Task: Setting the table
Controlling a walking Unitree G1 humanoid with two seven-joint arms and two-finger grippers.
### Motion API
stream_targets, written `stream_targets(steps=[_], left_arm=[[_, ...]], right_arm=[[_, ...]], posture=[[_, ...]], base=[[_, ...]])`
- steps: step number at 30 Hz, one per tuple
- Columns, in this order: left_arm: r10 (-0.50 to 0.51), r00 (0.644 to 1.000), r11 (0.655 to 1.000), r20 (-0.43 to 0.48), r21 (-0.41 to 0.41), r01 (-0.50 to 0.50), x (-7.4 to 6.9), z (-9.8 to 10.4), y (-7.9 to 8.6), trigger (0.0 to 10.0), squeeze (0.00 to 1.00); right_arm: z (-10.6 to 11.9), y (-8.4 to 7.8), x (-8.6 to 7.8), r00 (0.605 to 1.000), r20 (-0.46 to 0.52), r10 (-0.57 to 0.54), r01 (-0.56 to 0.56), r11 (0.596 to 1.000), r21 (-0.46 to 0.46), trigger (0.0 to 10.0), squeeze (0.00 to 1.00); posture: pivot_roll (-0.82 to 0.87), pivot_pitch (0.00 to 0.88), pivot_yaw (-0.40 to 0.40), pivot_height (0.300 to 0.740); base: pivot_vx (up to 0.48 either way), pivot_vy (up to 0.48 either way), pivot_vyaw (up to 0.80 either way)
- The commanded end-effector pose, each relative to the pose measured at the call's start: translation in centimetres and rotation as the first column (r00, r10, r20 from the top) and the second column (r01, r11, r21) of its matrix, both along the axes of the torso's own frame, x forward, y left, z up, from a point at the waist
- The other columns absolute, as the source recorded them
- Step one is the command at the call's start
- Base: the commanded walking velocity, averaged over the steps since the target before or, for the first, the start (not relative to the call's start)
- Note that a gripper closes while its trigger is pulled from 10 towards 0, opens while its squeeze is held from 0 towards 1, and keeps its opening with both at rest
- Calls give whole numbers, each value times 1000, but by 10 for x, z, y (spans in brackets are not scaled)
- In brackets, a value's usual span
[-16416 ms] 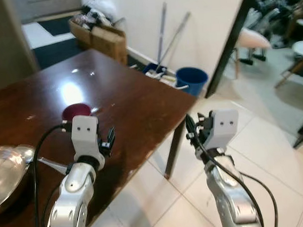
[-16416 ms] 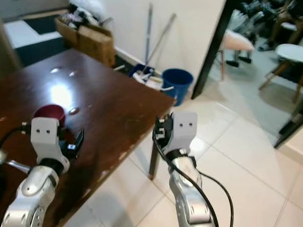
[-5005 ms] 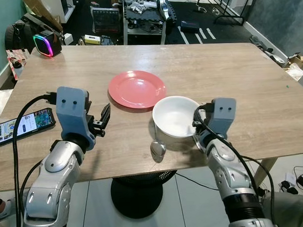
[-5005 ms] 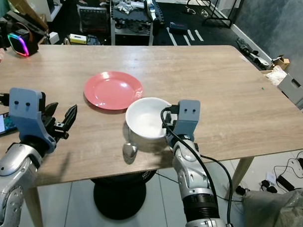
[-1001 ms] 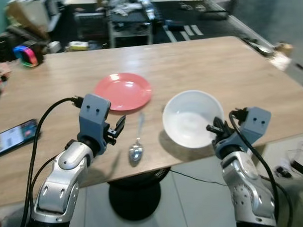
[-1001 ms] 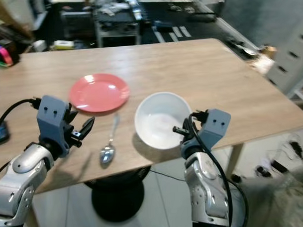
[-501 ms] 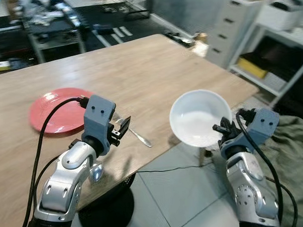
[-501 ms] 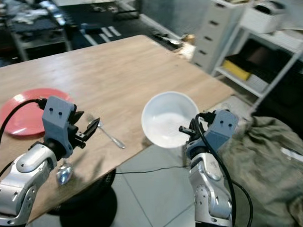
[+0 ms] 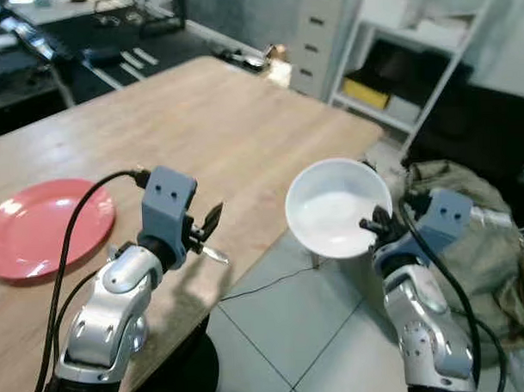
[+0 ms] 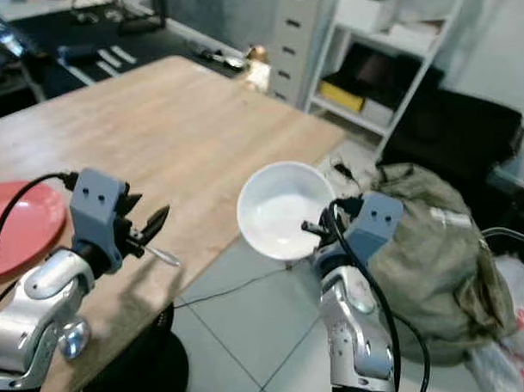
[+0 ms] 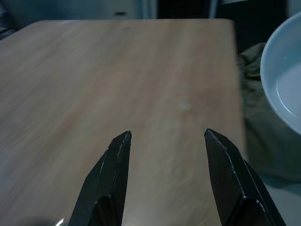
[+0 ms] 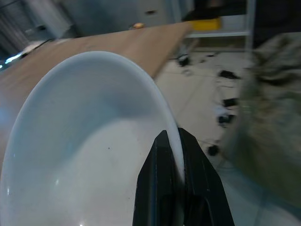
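Pale wood-grain table (image 9: 234, 128) is lying under the left gripper (image 11: 164, 141), whose tapered black fingers are spread with nothing between them. Beyond its edge, the right gripper (image 12: 171, 146) is pinching the smooth round white bowl (image 9: 335, 206) by its rim, over tiled floor (image 9: 284, 333). Flat glossy red plate (image 9: 39, 225) is sitting on the table.

The white bowl (image 9: 338, 206) is round, empty and glossy. It is held in the air beyond the table's edge, above the tiled floor, tilted slightly, clamped at its near rim. The red plate (image 9: 41, 226) lies flat on the wooden table (image 9: 208, 120), well apart from the bowl.
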State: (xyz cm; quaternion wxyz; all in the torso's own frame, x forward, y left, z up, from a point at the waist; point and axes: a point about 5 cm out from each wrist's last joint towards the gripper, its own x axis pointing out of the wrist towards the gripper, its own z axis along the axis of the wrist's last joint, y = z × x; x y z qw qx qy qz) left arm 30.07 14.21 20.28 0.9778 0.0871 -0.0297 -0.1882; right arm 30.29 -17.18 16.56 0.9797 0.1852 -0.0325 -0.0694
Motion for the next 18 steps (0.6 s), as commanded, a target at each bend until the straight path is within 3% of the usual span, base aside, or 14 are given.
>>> stream_targets(steps=[1,18], left_arm=[[-8,1000,1000,-15,4,8,0,-4,-2,10000,0],[-8,1000,1000,-23,7,9,-1,-7,-2,10000,0]], right_arm=[[-2,-4,-1,1000,-7,-15,15,1000,1,10000,0],[-4,-6,-2,1000,-14,-22,22,1000,-9,10000,0]], posture=[[-2,62,30,740],[-8,68,26,740]], base=[[0,0,-800],[0,0,-800]])
